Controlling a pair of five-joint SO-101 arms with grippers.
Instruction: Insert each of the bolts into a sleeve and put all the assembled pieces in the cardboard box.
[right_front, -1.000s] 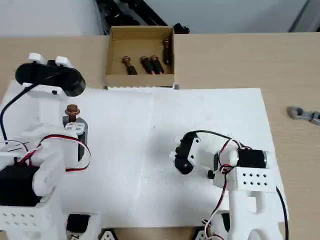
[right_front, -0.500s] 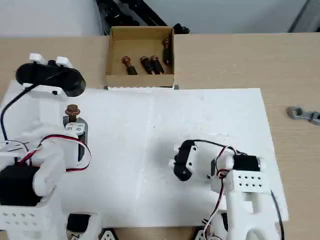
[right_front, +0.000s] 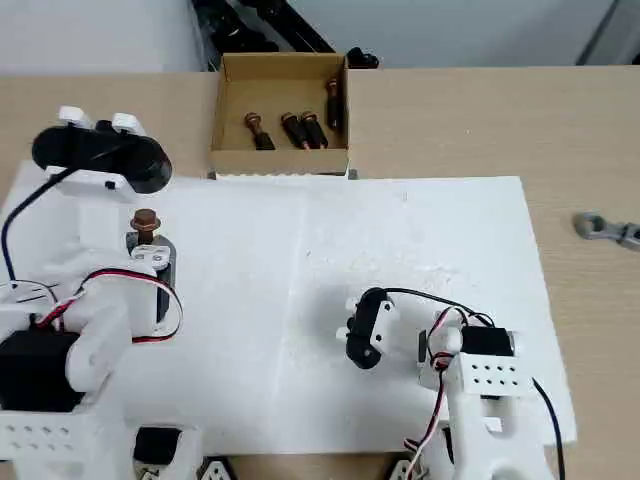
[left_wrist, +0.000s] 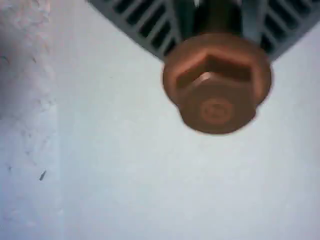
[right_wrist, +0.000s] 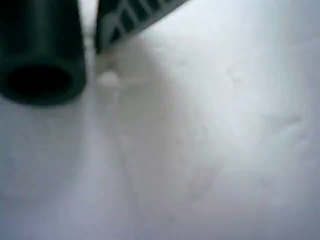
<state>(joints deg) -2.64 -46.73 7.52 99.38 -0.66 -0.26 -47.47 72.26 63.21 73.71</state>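
A: Left gripper (right_front: 145, 238) status?
B: Jaws clamped on bolt (left_wrist: 216, 82), head sticking out past them. Left side of white mat (right_front: 420, 230).
A: Right gripper (right_front: 360, 335)?
B: Near-centre of the mat, jaws gripping black sleeve (right_wrist: 40, 60), bore unplugged.
A: Cardboard box (right_front: 280, 160)?
B: Far side, just beyond the mat. Assembled pieces (right_front: 258, 130) lying inside.

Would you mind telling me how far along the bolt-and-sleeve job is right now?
Done: about four assembled pieces lie in the box. In hand: the left end effector holds a bolt and the right end effector holds a sleeve, apart over the white sheet. Left: join these two and box them.
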